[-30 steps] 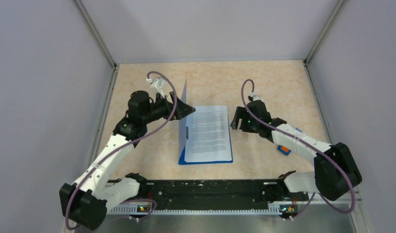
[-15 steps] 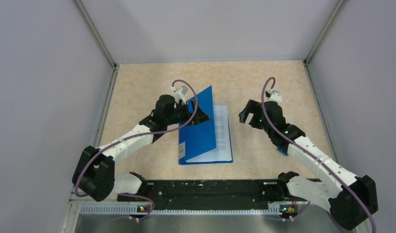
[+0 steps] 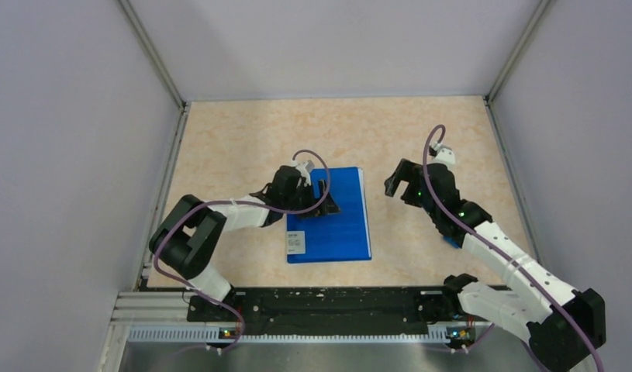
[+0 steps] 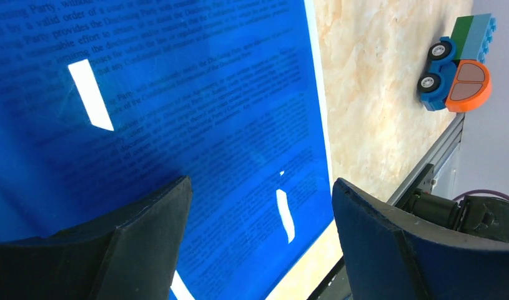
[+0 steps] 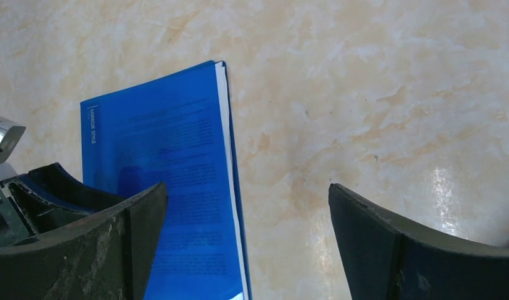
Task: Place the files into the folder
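Observation:
The blue folder (image 3: 340, 221) lies shut and flat in the middle of the table, its white barcode label (image 3: 295, 243) at the near left corner. The files (image 3: 364, 194) are inside; only a thin white edge shows along the folder's right side, also in the right wrist view (image 5: 227, 134). Their black text shows through the cover (image 4: 177, 106). My left gripper (image 3: 322, 203) is open and empty, low over the cover (image 4: 261, 206). My right gripper (image 3: 395, 184) is open and empty, off the folder's right edge (image 5: 245, 194).
A small orange-and-blue toy car (image 4: 458, 65) stands on the table right of the folder, mostly hidden under my right arm in the top view (image 3: 451, 241). Grey walls close the table on three sides. A black rail (image 3: 328, 306) runs along the near edge.
The folder's cover swung from upright down over the papers and now lies shut, with my left gripper following it to the right. My right gripper drew back to the right.

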